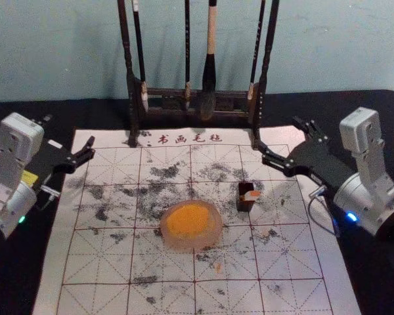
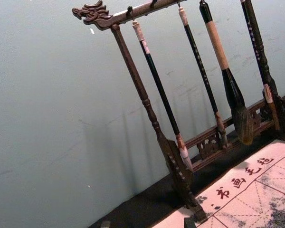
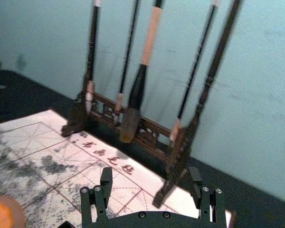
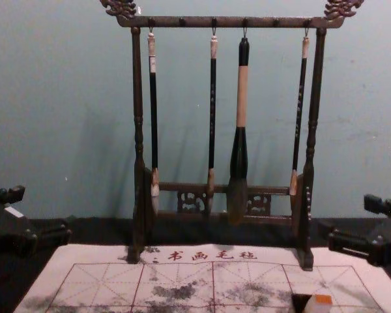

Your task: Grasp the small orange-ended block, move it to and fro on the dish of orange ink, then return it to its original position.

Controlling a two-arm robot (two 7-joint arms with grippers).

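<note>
A small white block with an orange end [image 1: 252, 195] rests at a dark holder [image 1: 244, 205] on the mat, right of the dish; whether it sits in or against it, I cannot tell. The chest view shows the orange end of the block [image 4: 322, 300] facing up. The round pinkish dish [image 1: 177, 243] holds orange ink [image 1: 189, 221]. My right gripper [image 1: 280, 136] is open above the mat's far right part, away from the block; its own wrist view shows the right gripper [image 3: 150, 175] with nothing between its fingers. My left gripper [image 1: 69, 129] hangs idle and open at the left.
A dark wooden rack [image 1: 171, 96] with several hanging brushes stands behind the mat. Black ink marks spread over the white gridded mat [image 1: 98, 282], which lies on a black-covered table [image 1: 26, 275].
</note>
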